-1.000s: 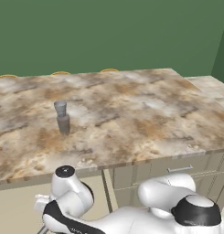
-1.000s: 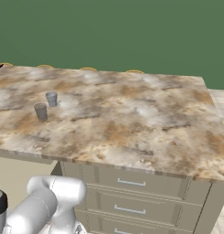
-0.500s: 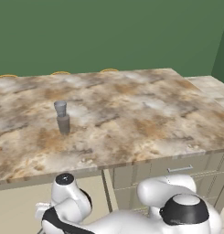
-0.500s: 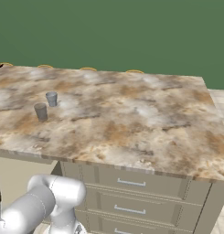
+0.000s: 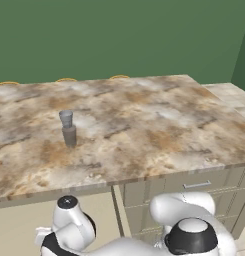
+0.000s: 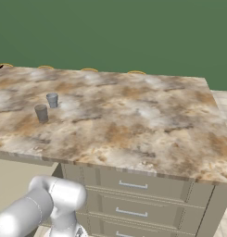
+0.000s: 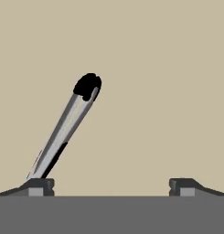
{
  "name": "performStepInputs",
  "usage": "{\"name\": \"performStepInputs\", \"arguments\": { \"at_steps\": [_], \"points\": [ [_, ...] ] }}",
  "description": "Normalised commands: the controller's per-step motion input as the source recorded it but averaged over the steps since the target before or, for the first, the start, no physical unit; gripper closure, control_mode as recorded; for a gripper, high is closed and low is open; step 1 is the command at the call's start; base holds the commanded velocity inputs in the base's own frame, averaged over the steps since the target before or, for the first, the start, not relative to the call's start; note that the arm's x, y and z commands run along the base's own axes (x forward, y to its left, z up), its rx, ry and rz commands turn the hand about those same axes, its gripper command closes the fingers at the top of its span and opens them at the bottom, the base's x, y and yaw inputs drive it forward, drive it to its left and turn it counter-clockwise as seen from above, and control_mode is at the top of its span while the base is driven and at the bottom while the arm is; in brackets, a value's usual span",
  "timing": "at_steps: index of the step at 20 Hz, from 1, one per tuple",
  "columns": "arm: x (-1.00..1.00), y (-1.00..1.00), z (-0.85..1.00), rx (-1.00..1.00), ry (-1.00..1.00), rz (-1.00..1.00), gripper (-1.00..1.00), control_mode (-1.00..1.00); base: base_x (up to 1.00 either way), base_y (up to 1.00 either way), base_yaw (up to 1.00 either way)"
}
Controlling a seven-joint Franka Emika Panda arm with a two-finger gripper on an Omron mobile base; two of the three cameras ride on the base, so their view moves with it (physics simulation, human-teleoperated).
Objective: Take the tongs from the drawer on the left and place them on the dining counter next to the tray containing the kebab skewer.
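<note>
Between wide-spread pincer [image 7: 111, 187] tips, tongs [image 7: 65, 130] lie beside one fingertip.

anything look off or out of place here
Nothing looks spilled or damaged. The tongs lie at a slant on a plain beige surface in the hand view, one end by the hand's left fingertip, jaws open. Two small grey cups stand upright on the dining counter.
</note>
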Motion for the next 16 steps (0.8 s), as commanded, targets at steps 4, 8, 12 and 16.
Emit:
{"name": "performStepInputs", "arguments": {
  "at_steps": [4, 8, 12, 16],
  "points": [
    [0.03, 0.3, -0.21, 0.0, 0.0, 0.0, -1.0, -1.0, 0.0, 0.0, 0.0],
    [0.1, 0.28, -0.26, 0.0, 0.0, 0.0, -1.0, -1.0, 0.0, 0.0, 0.0],
    [0.18, 0.24, -0.28, -0.01, 0.0, 0.0, -1.0, -1.0, 0.0, 0.0, 0.0],
    [0.17, 0.11, -0.31, 0.0, 0.0, 0.0, -1.0, -1.0, 0.0, 0.0, 0.0]
  ]
}}
